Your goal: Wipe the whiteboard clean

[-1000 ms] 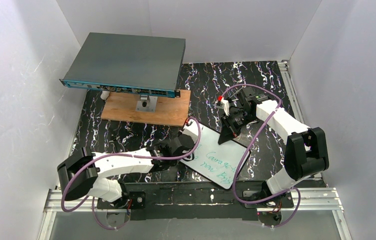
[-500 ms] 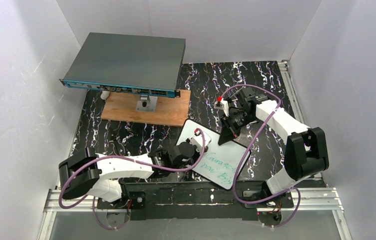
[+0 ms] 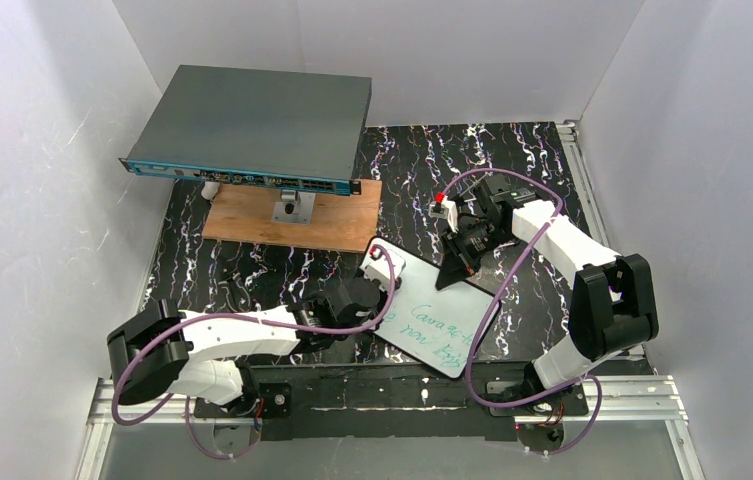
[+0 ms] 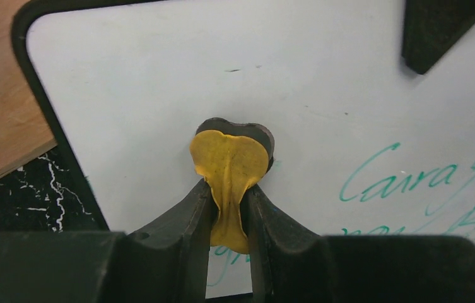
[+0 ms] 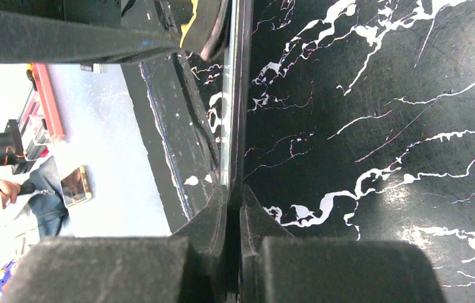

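The whiteboard (image 3: 439, 322) lies tilted on the black marbled table, with green handwriting on its near right half. My left gripper (image 3: 379, 267) is over its far left corner. In the left wrist view this gripper (image 4: 230, 190) is shut on a yellow eraser pad (image 4: 231, 154) with a dark backing, pressed against the white surface (image 4: 146, 95). The green writing (image 4: 411, 183) lies to the pad's right. My right gripper (image 3: 452, 266) is shut on the board's far edge. In the right wrist view its jaws (image 5: 234, 208) clamp the board edge-on (image 5: 238, 95).
A large grey flat box with a blue front edge (image 3: 252, 125) sits raised at the back left over a brown wooden plank (image 3: 292, 218). White walls close in on three sides. Metal rails (image 3: 572, 170) run along the right and near edges.
My left gripper swept the pad down and right across the board half a second ago, then came back up toward the far left corner. The right gripper kept its hold on the board.
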